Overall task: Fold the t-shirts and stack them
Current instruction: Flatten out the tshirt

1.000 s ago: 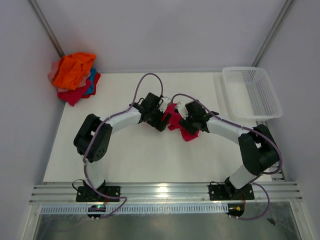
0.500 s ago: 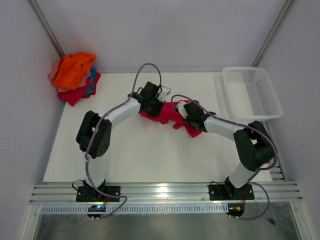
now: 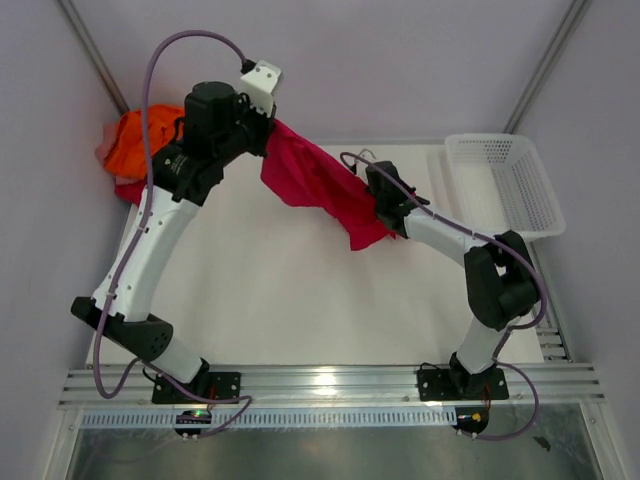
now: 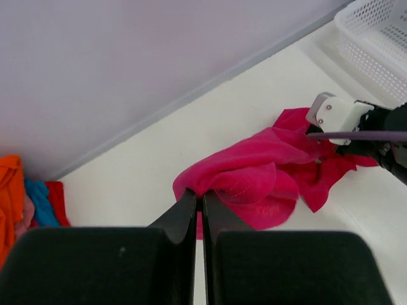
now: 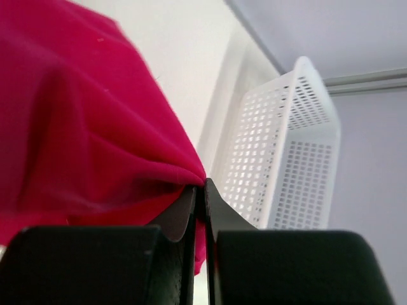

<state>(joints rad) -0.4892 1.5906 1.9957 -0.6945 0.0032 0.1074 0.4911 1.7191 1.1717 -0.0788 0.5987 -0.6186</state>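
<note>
Since a second ago the left arm has swung up and back, hauling one end of the soft crimson cloth t-shirt (image 3: 315, 180) off the white table (image 3: 280, 290), so the shirt now hangs stretched in the air between the two grippers (a loose tail droops below the lower end). The left gripper (image 3: 270, 128) is clamped tight on the shirt's upper end, raised near the back wall, just right of the crumpled heap of orange, red, blue and pale pink t-shirts (image 3: 140, 145) in the far-left corner. The right gripper (image 3: 380, 200) pinches the lower end, low over the table's right half. The white plastic mesh basket (image 3: 505, 185) sits at the far right, apart from the cloth.
</note>
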